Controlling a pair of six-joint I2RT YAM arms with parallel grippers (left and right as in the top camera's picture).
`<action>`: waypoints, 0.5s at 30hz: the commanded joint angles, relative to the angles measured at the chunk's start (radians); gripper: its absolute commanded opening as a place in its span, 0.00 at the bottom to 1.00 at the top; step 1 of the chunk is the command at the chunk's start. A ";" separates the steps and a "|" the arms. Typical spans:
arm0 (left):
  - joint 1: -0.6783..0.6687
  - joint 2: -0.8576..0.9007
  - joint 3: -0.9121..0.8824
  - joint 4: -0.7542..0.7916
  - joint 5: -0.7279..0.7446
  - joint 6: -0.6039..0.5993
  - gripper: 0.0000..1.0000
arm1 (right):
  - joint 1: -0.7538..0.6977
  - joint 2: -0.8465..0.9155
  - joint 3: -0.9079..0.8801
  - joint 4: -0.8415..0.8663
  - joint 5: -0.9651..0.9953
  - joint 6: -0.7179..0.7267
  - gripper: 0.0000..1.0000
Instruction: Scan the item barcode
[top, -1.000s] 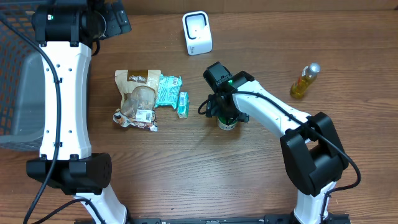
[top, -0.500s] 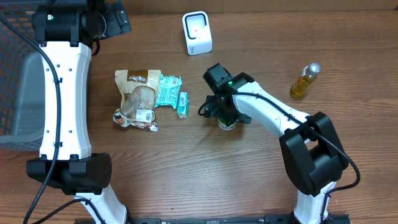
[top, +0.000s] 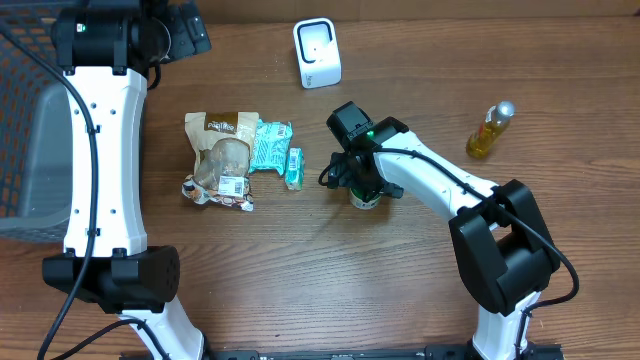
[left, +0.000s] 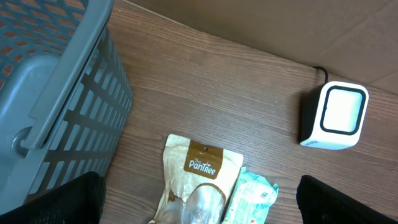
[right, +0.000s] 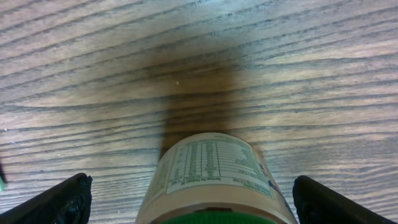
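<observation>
A small beige jar (right: 214, 171) with a green lid and a printed label stands upright on the wooden table, seen as the jar (top: 366, 200) from overhead. My right gripper (right: 199, 202) hangs straight over it, open, one finger on each side and neither touching it. The white barcode scanner (top: 317, 52) stands at the back of the table and shows as the scanner (left: 336, 115) in the left wrist view. My left gripper (left: 202, 202) is open and holds nothing, raised over the back left of the table, near the basket.
A grey basket (top: 25, 140) fills the left edge. A brown PanTree pouch (top: 222, 158), a teal wipes pack (top: 270, 145) and a small green packet (top: 294, 168) lie left of the jar. A yellow oil bottle (top: 490, 130) stands at the right.
</observation>
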 joint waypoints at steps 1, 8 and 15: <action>-0.001 -0.006 0.019 0.001 -0.003 -0.003 1.00 | 0.000 0.010 -0.005 0.007 0.003 0.004 1.00; -0.001 -0.006 0.019 0.001 -0.003 -0.003 1.00 | 0.000 0.010 -0.012 0.014 0.036 0.004 0.98; -0.001 -0.006 0.019 0.001 -0.003 -0.003 1.00 | -0.002 0.010 -0.012 0.003 0.037 0.004 0.85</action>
